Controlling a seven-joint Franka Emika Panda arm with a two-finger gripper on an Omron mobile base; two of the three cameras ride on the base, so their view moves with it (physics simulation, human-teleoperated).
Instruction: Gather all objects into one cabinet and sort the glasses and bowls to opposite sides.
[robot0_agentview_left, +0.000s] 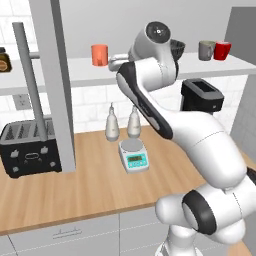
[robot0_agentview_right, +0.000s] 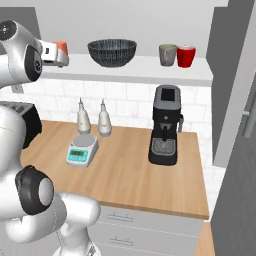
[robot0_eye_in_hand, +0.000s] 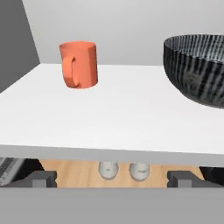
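The orange cup (robot0_eye_in_hand: 78, 64) stands at the left of the cabinet's white shelf floor (robot0_eye_in_hand: 109, 113), its handle turned toward me. To its right is the wide dark mesh bowl (robot0_eye_in_hand: 197, 68). My gripper (robot0_eye_in_hand: 112, 179) hangs open just in front of the shelf edge, level with it, holding nothing, with its fingertips (robot0_eye_in_hand: 43, 178) set wide apart. From the right base, the bowl (robot0_agentview_right: 112, 52) is mid-shelf, and the grey cup (robot0_agentview_right: 168, 54) and red cup (robot0_agentview_right: 186, 56) stand together further right. The orange cup (robot0_agentview_left: 99, 55) sits just left of my gripper (robot0_agentview_left: 112, 62).
On the wooden counter below are two white bottles (robot0_agentview_left: 112, 125), a small scale (robot0_agentview_left: 134, 155), a black toaster (robot0_agentview_left: 30, 147) and a coffee machine (robot0_agentview_right: 166, 125). An open grey cabinet door (robot0_agentview_left: 55, 85) hangs at the left and another (robot0_agentview_right: 235, 75) at the right.
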